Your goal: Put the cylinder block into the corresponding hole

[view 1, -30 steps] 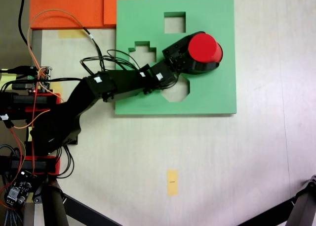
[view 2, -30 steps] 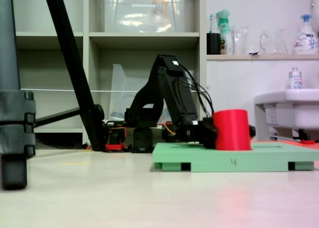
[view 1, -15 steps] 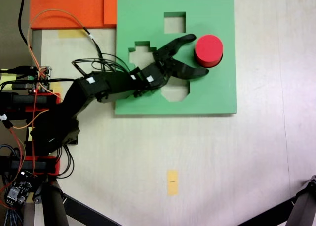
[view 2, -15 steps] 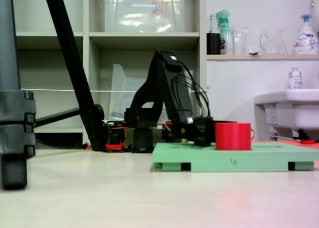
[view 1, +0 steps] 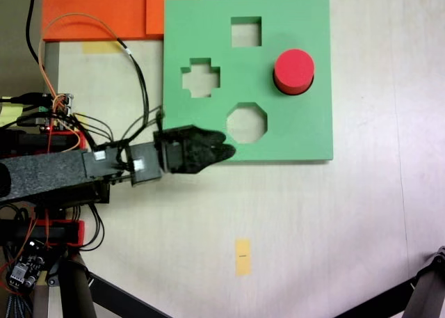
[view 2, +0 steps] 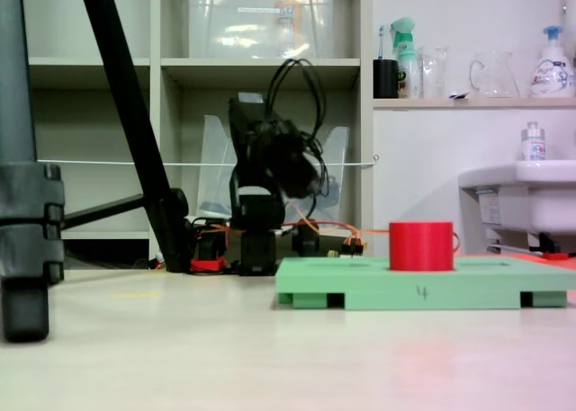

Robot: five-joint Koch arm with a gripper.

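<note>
A: Place of the cylinder block (view 1: 293, 69)?

B: On the green foam board (view 1: 208, 130), in the upper half, near the right edge as seen from above. Seated upright in the round cutout, flat red top upward. Cutout itself hidden under the block.

A: And from the low side view?

B: Same block (view 2: 420, 245), standing straight, top part rising out of the board (view 2: 468, 294). A figure "4" (view 2: 422, 292) written on the front edge of the board.

A: Other openings in the board?

B: Three, all open: square cutout (view 1: 246, 31) near the top edge, cross-shaped cutout (view 1: 200, 81) toward the left edge, octagonal cutout (view 1: 246, 122) near the bottom edge. The octagonal one just below and left of the block.

A: Position of the end effector (view 1: 227, 149)?

B: From above, over the bottom edge of the board, toward its lower left corner, tip pointing right, close to the octagonal cutout. Well apart from the block, touching nothing. In the side view, end effector (view 2: 304, 172) held low over the bench, arm folded back.

A: Jaws apart or together?

B: Cannot tell. Only one dark mass in both fixed views, no clear gap and no clear contact between the jaws. Nothing held.

A: Anything else on the bench (view 1: 313, 220)?

B: Orange foam pieces (view 1: 97, 12) at the upper left corner, touching the top left of the board. A small yellow tape strip (view 1: 242, 255) lower down, well apart from the board.
</note>
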